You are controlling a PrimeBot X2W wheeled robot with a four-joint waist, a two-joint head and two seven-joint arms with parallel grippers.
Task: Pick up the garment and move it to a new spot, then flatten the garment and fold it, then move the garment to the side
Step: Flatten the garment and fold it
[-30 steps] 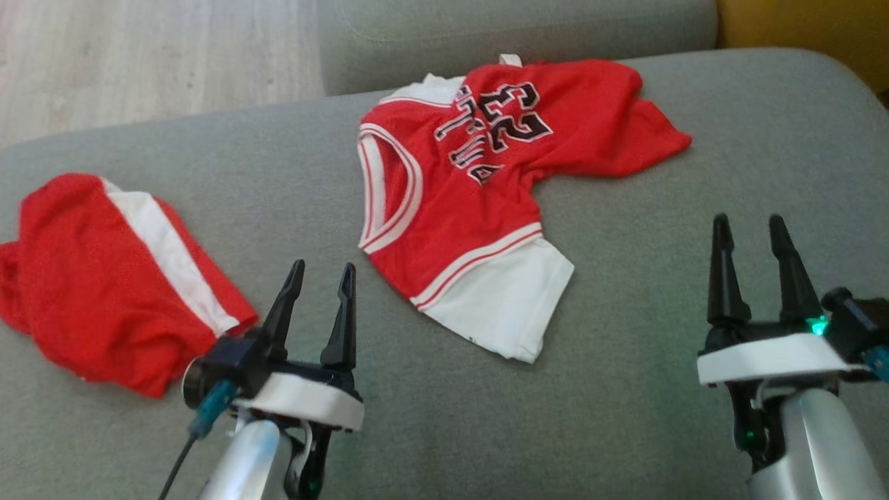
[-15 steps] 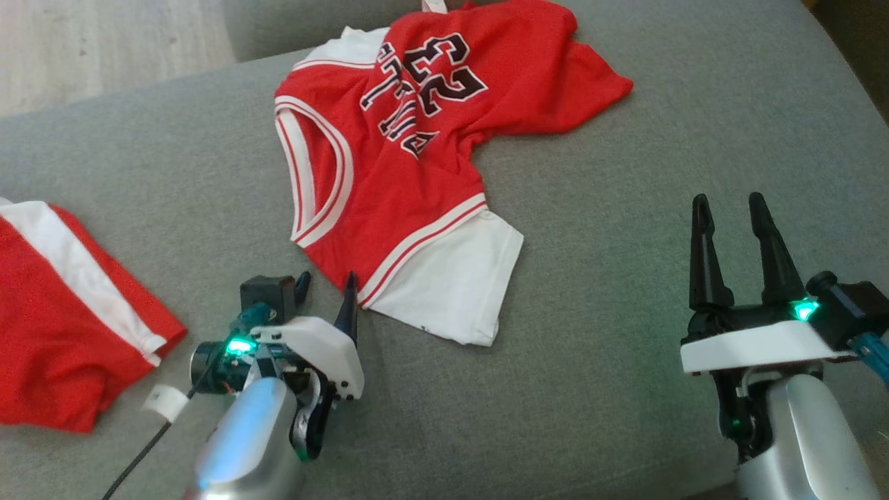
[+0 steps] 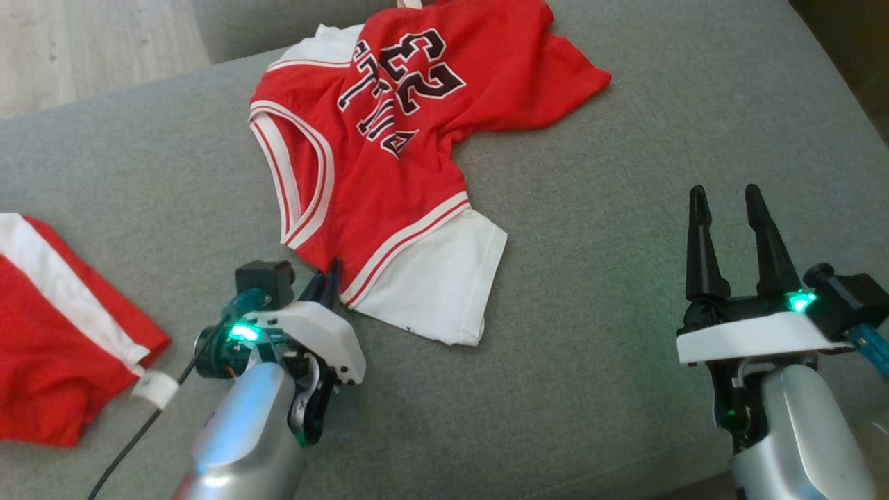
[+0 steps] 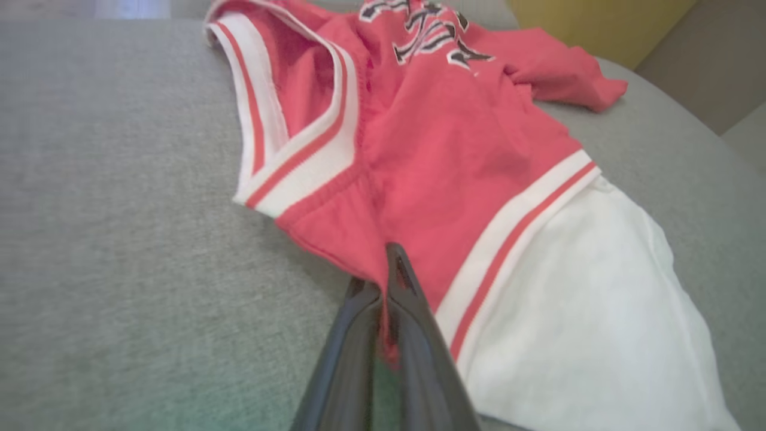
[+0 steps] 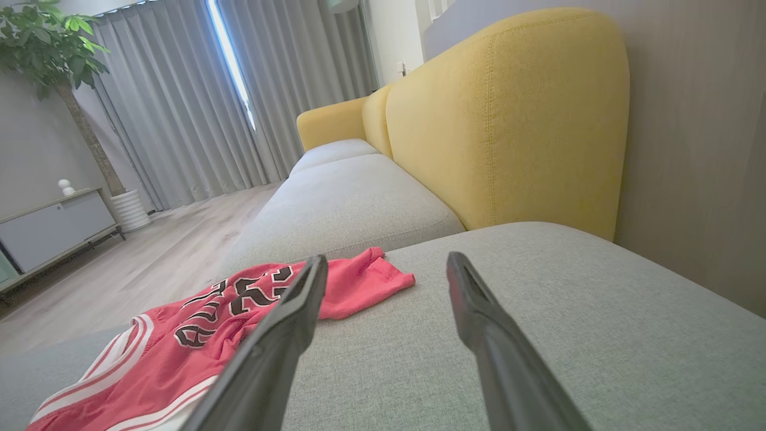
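The red jersey (image 3: 389,180) is being kept on the grey cushion (image 3: 590,292) at upper centre. Its long axis is running bottom to top, white sleeve nearest. Its lower red edge is being pinched by the left gripper (image 3: 328,278). The right gripper (image 3: 726,208) is being held spread at lower right.

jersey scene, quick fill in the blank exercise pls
The left gripper is ____ on the jersey at its red edge.
The right gripper has its jaws ____.
The number on the jersey is ____.
The jersey lies on a ____ sofa.
Missing: shut; open; 23; grey.
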